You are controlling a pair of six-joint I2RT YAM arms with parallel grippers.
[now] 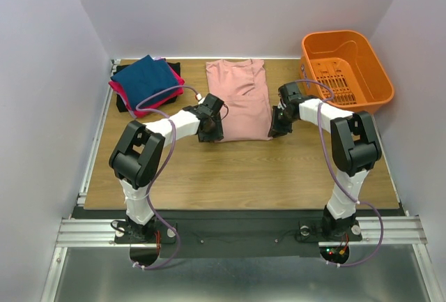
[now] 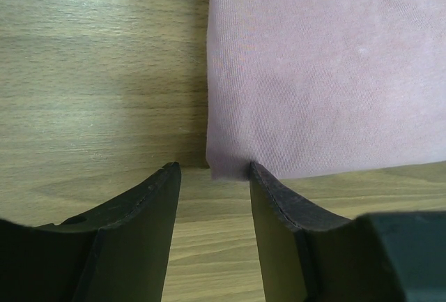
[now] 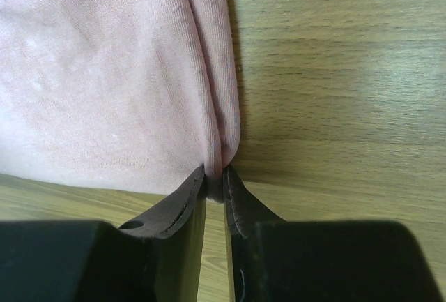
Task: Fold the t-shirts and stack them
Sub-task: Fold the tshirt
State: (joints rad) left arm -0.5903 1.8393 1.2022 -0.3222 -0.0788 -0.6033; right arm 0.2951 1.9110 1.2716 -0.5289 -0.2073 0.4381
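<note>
The left claw (image 1: pixel 211 126) sits at seven o'clock of the mid-table dusty-pink folded cloth t-shirt (image 1: pixel 238 100), the right claw (image 1: pixel 277 126) at five. Left wrist: jaws apart, straddling its corner. Right wrist: jaws clamped on its edge. One-sided lifting could skew the fold.

The t-shirt (image 1: pixel 238 100) is lying on the table (image 1: pixel 244 169) toward the back, with the stack of folded t-shirts (image 1: pixel 146 82) sitting left of it and the basket (image 1: pixel 312 72) standing right of it. The left gripper (image 1: pixel 211 133) and right gripper (image 1: pixel 274 131) are flanking its near corners.
</note>
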